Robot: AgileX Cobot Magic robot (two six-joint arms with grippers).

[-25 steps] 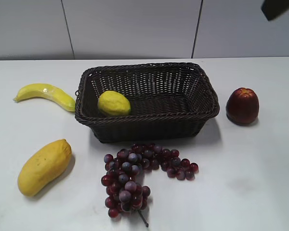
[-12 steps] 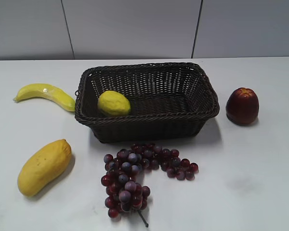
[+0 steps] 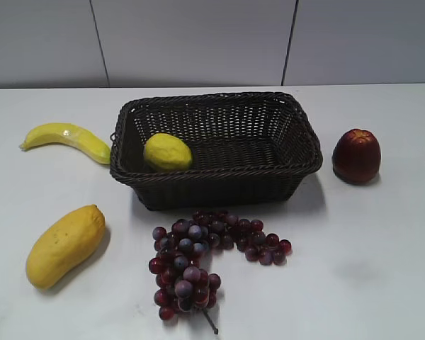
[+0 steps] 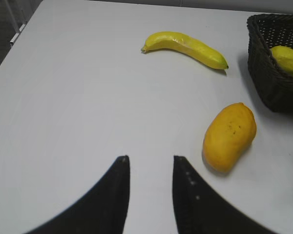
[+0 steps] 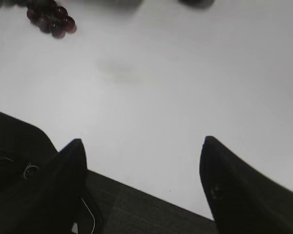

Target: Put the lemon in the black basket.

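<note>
The lemon (image 3: 167, 151) lies inside the black basket (image 3: 297, 134), at its left end. In the left wrist view the lemon (image 4: 288, 59) shows inside the basket's corner (image 4: 268, 78) at the far right. My left gripper (image 4: 149, 158) is open and empty over bare table, well away from the basket. My right gripper (image 5: 142, 140) is open wide and empty over the table's front edge. Neither gripper shows in the exterior view.
A banana (image 3: 67, 139) lies left of the basket and a mango (image 3: 65, 244) at the front left. A bunch of red grapes (image 3: 205, 258) lies in front of the basket. A dark red fruit (image 3: 356, 156) stands to its right.
A dark arm part at the top right corner of the exterior view one second ago has left the view. The lemon and the basket have not moved.
</note>
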